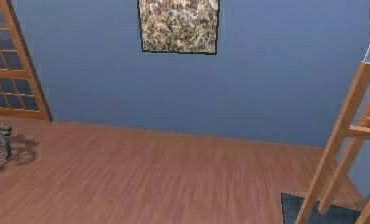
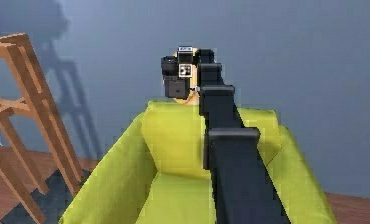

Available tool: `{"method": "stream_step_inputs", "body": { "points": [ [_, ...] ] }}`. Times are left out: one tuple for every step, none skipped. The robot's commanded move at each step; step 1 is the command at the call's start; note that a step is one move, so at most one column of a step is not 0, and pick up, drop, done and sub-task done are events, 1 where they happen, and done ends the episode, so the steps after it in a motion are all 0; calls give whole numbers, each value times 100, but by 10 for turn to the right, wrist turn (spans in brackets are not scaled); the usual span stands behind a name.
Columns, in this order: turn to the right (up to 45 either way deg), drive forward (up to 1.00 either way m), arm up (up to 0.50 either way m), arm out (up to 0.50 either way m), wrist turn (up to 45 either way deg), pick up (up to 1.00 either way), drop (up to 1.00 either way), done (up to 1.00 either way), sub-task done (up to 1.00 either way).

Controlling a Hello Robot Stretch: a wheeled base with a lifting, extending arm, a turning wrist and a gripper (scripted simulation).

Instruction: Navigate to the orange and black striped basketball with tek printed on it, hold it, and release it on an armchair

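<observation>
Reaching dark square-bar arm (image 2: 233, 150) out across lime-yellow upholstered armchair (image 2: 163, 165), likely for release onto seat. At dark gripper (image 2: 176, 85), orange sliver (image 2: 195, 88), maybe basketball; cannot tell whether held.

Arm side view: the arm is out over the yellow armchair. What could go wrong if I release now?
1. The hand appears near the top of the armchair backrest; anything let go there might fall behind it or roll off the seat.
2. I cannot tell whether the hand holds anything, so a release may do nothing.
3. The wooden frame stands close beside the armchair; turning the base could knock it.
</observation>
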Motion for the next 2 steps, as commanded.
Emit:
{"method": "stream_step_inputs", "body": {
  "points": [
    [0,0,-38,0,0,0,0,0,0],
    [0,0,-32,0,0,0,0,0,0]
  ]
}}
